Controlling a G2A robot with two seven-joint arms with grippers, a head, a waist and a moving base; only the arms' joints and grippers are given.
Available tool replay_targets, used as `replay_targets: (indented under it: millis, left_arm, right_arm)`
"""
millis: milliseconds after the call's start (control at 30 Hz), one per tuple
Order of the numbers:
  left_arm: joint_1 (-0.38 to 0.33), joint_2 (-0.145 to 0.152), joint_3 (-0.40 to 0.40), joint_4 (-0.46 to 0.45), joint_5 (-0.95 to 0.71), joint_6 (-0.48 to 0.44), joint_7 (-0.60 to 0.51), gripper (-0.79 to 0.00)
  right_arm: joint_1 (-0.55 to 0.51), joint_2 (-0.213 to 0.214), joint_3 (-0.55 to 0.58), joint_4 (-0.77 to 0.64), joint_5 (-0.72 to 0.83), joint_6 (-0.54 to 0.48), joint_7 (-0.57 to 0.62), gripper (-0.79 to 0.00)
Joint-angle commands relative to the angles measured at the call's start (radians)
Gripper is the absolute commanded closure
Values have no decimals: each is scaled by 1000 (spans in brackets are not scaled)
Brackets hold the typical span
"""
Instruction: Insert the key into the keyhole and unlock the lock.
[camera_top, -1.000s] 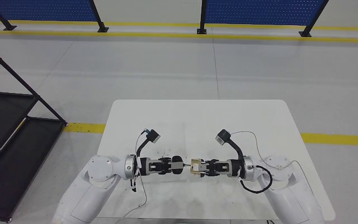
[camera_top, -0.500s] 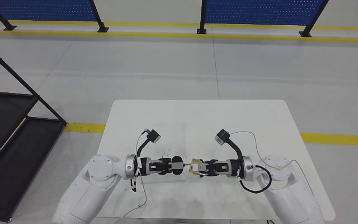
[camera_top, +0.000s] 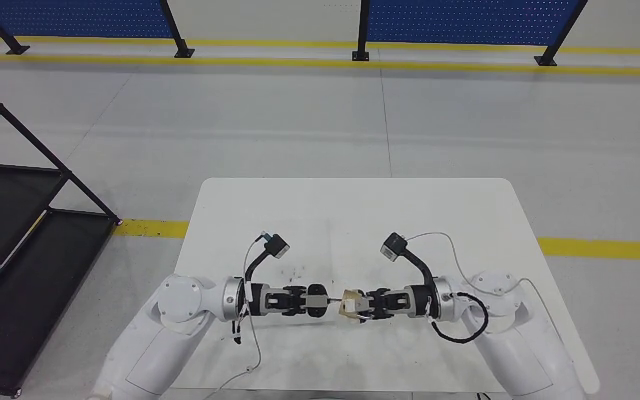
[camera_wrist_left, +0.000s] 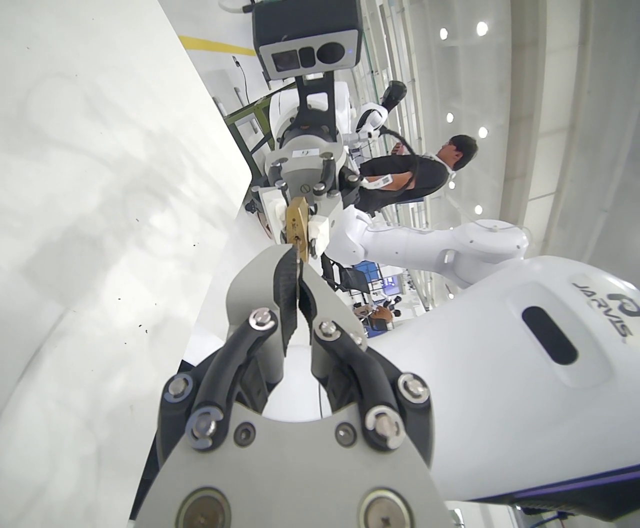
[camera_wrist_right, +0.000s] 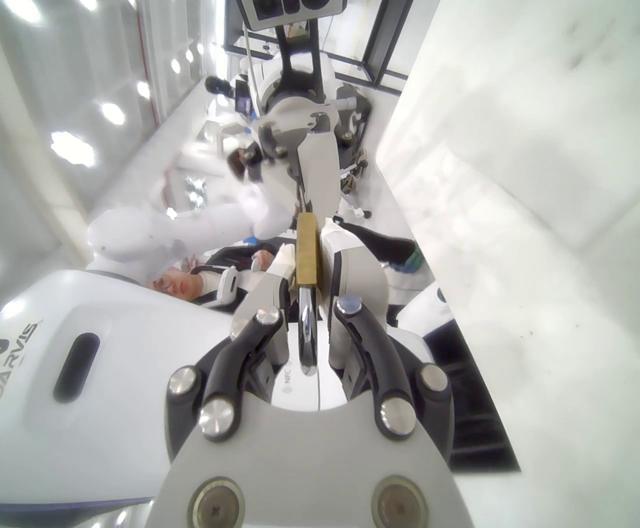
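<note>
I work at a white table (camera_top: 250, 215) with rounded corners, standing on a pale grey floor (camera_top: 300, 120). A yellow line (camera_top: 590, 246) crosses the floor on either side of the table. A second yellow stripe (camera_top: 280, 62) runs along the far side, below blue panels (camera_top: 460, 20) on black feet (camera_top: 180, 48). A black rack (camera_top: 45, 250) stands to my left. Round lamps (camera_wrist_left: 482, 27) glow in the white ceiling.

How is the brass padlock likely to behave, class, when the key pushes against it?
The padlock looks like solid brass, so it is probably stiff and heavy for its size. Its flat sides are clamped in the right gripper, so it should resist slipping, though the key pressing its end might twist it. The smooth shackle is likely slippery.
</note>
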Motion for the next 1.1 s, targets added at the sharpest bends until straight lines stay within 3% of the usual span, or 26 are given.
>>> replay_targets:
  millis: [0, 1067]
  left_arm:
    - [-1, 1, 1, 1, -2, 0, -8, 0]
    - [-29, 17, 25, 40, -44, -14, -71, 0]
  right_arm:
    - [8, 2, -2, 0, 3, 6, 9, 0]
    - [94, 12, -82, 41, 30, 33, 65, 0]
